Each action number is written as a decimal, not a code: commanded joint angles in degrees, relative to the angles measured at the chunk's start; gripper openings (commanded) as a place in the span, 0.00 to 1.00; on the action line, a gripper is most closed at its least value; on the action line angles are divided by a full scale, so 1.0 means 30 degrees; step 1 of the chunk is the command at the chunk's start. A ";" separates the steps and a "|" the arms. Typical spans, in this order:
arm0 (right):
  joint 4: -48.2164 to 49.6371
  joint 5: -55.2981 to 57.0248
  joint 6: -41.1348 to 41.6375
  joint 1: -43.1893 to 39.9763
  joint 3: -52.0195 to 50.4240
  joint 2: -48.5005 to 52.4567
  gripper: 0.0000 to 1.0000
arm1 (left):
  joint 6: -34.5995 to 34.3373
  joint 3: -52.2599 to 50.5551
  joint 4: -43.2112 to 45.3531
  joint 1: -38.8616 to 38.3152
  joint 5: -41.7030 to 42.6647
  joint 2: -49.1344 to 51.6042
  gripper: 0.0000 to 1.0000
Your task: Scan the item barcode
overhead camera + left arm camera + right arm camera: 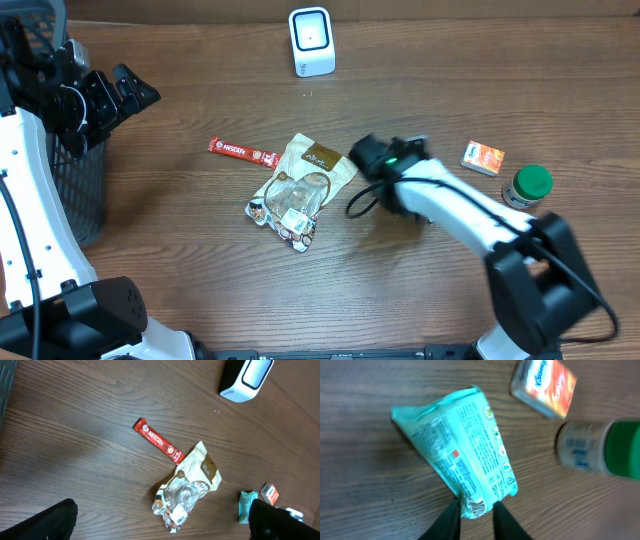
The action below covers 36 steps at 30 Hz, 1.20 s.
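Right fingers (451,521) barely parted, pinching the barcode end of the teal packet (460,455) at 6 o'clock in the wrist view. Packet crinkled, white small print, angled toward 11 o'clock over the tabletop (365,495). Left fingers (45,522) spread wide, empty.

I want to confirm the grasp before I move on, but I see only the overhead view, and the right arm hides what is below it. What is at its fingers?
Observer: The right wrist view shows a teal packet with its near end pinched between the right fingers.
Operator: Can you see a barcode on it?
Observer: Yes. The barcode is printed at that same pinched end, on the face turned toward the wrist camera.
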 commanded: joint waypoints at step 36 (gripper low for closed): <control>0.4437 -1.1329 -0.0765 -0.4881 -0.3461 -0.0466 0.04 | -0.0124 -0.0044 0.0015 -0.0124 0.0007 0.0022 1.00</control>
